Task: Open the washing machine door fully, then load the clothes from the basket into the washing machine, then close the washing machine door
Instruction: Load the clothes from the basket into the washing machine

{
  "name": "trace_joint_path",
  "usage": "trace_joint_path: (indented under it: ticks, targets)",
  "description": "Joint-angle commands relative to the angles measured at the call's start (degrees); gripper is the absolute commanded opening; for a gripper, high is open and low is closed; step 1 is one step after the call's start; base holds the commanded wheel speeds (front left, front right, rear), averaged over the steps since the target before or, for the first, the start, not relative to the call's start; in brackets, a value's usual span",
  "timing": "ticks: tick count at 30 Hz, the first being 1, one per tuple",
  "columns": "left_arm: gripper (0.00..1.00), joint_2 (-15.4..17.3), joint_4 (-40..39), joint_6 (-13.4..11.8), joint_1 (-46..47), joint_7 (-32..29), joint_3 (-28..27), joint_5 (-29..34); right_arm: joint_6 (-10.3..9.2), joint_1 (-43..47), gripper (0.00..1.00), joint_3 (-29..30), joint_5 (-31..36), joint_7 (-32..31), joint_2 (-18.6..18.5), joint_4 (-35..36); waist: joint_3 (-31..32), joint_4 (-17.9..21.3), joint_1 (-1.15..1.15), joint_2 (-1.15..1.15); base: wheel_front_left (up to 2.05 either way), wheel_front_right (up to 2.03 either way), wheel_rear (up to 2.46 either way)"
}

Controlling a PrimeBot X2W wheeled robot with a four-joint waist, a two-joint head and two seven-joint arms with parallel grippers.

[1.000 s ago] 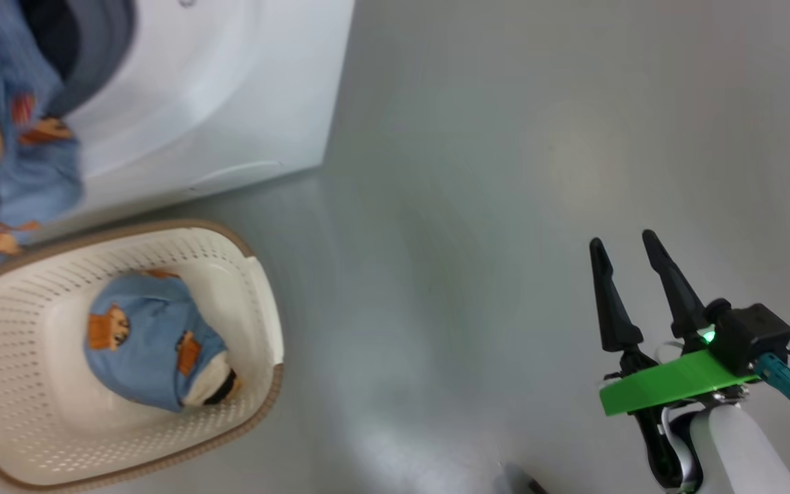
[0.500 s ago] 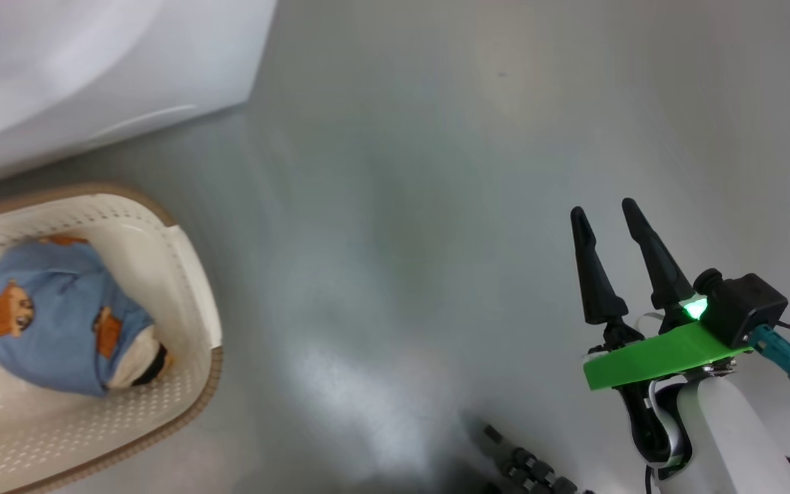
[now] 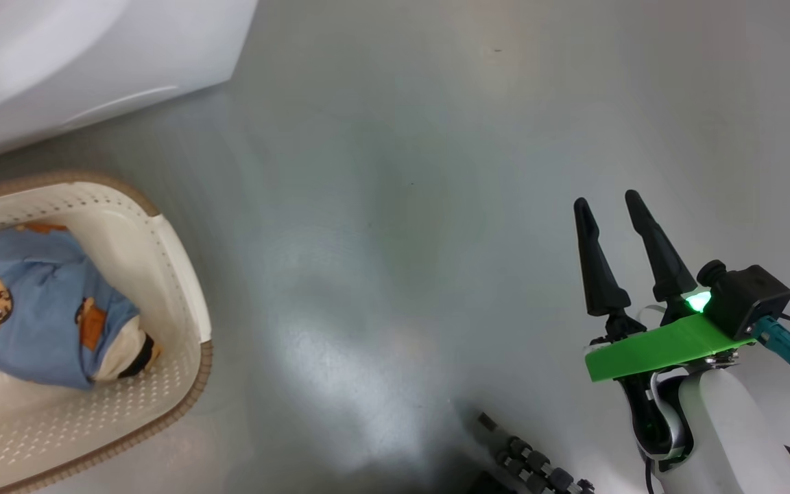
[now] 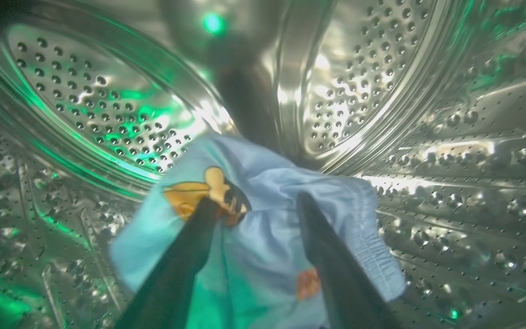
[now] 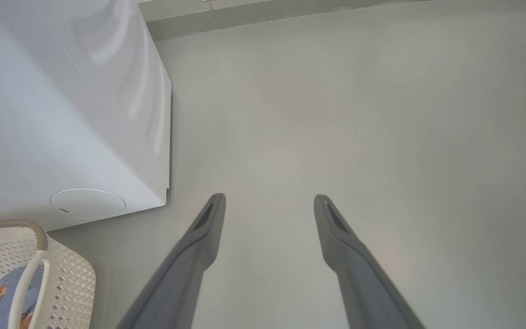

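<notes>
Now our left end effector (image 4: 257, 199), shut a moment ago, stands wide apart inside the drum (image 4: 107, 105) of the washing machine (image 3: 79, 62), freeing one garment (image 4: 267, 183) there; another bundle (image 3: 38, 309) waits in the basket (image 3: 179, 288) just beside it.

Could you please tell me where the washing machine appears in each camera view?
Head view: the washing machine takes the top-left corner, its white body above the basket.
Left wrist view: seen from inside; its steel drum surrounds a blue garment.
Right wrist view: its white body runs down the left side, above the basket's corner.
Shared landmark: the basket, in the head and right wrist views.
</notes>
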State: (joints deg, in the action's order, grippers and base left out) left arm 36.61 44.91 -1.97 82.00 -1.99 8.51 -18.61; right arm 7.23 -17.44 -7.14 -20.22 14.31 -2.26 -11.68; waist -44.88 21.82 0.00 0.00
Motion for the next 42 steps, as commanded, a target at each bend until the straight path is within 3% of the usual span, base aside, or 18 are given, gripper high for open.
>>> trace_joint_path:
  ticks: [1, 13, 24, 34, 42]
  targets:
    - [1.00, 2.10, -0.60, 0.45, 0.63, -0.28, -0.36, -0.36, 0.25, 0.20, 1.00, -0.67, 0.44, 0.68, -0.62, 0.84, 0.33, -0.73, 0.00, 0.00, 0.00, 0.00, 0.00]
    - [1.00, -2.59, 2.50, -0.03, -5.10, 2.35, 0.04, -2.96, 0.25, 0.21, 1.00, 1.49, 2.88, 0.69, -0.62, 0.39, 4.05, -5.10, 0.00, 0.00, 0.00, 0.00, 0.00]
    - [1.00, -9.04, -0.42, -2.14, -22.44, 11.72, -0.99, -6.34, 0.25, 2.89, 1.00, 4.10, 6.42, 0.69, -0.62, -0.73, 12.97, -9.52, 0.00, 0.00, 0.00, 0.00, 0.00]
    - [1.00, -14.11, -11.61, -4.40, -39.80, 15.50, -1.43, -8.48, 0.25, 6.67, 1.00, 6.87, 9.17, 0.06, -0.62, -1.12, 21.08, -12.75, 0.00, 0.00, 0.00, 0.00, 0.00]
    - [1.00, -18.20, -25.78, -7.31, -58.10, 16.57, -2.10, -9.74, 0.25, 10.63, 1.00, 8.24, 11.67, -2.17, -0.62, 0.13, 28.33, -14.89, 0.00, 0.00, 0.00, 0.00, 0.00]
